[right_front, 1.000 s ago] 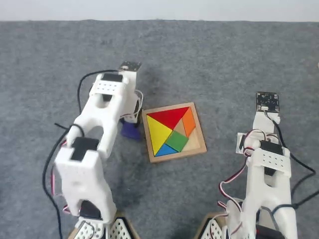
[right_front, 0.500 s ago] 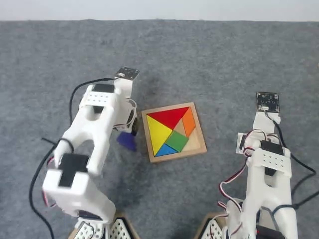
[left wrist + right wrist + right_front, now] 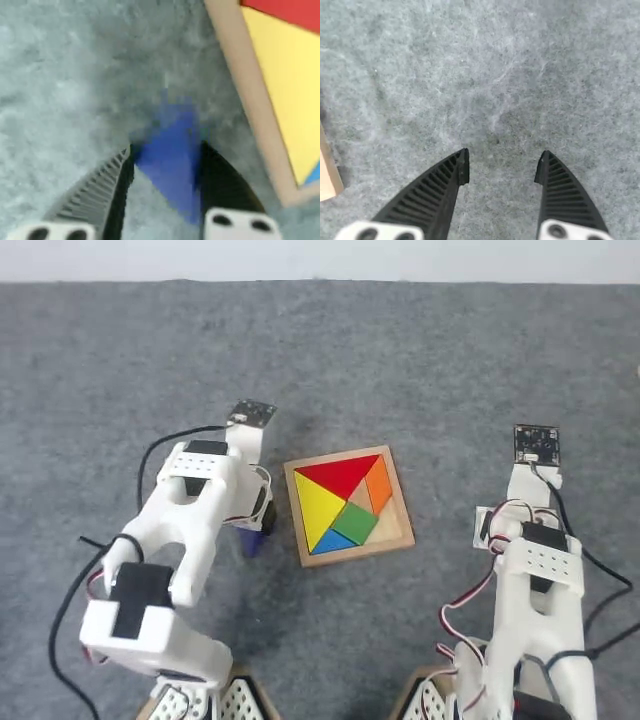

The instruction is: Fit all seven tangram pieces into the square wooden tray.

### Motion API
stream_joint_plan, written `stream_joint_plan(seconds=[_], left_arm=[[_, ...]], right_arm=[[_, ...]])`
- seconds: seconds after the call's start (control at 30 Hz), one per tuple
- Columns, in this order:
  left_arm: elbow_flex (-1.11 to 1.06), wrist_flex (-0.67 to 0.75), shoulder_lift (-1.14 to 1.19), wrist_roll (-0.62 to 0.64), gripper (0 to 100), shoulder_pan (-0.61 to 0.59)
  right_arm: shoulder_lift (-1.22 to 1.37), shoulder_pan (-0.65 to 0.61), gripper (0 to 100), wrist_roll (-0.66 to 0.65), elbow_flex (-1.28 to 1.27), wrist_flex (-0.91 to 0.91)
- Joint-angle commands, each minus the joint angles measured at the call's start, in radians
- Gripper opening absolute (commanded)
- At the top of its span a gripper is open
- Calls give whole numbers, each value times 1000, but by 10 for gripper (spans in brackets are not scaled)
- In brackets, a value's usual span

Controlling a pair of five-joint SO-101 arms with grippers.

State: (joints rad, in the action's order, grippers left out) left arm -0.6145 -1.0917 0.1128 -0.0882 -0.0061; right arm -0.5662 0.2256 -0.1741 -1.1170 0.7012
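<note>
1. Because the left gripper has its jaws closed on the dark blue triangle, the step in hand looks like carrying a last loose piece to the tray.
2. The wrist view shows the piece pinched by two opposite sides between the black fingers, one corner pointing away from the wrist. It sits over the grey felt, just beside the tray's wooden rim on the yellow piece's side. Whether it is off the felt cannot be told.
3. The right gripper is well apart from the tray on its other side. Its jaws are spread wide over bare felt and grip nothing.
4. Inside the tray lie a red triangle, a yellow triangle, an orange piece, a green square and a light blue triangle, packed edge to edge.
5. Two pale patches remain, one between red and green and one in the corner beside the green square. Whether each is bare wood or an unpainted piece is unclear.
6. The next move probably calls for lifting the triangle over the rim, turning it until its edges match the open gap, and lowering it flat. A tilted corner could catch on the neighbouring pieces.
7. The dark blue triangle looks flat, thin and hard, with a saturated blue-violet face.
</note>
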Motion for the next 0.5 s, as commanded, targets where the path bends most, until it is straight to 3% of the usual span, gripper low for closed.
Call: stream_joint_plan(seconds=[0.0, 0.17, 0.47], left_arm=[[28, -2, 15, -8, 204, 8], [24, -14, 18, -32, 196, 6], [18, -18, 9, -78, 9, 8]], right_arm=[[-28, -4, 236, 2, 29, -16], [-28, -4, 236, 2, 29, -16], [-28, -4, 236, 2, 29, -16]])
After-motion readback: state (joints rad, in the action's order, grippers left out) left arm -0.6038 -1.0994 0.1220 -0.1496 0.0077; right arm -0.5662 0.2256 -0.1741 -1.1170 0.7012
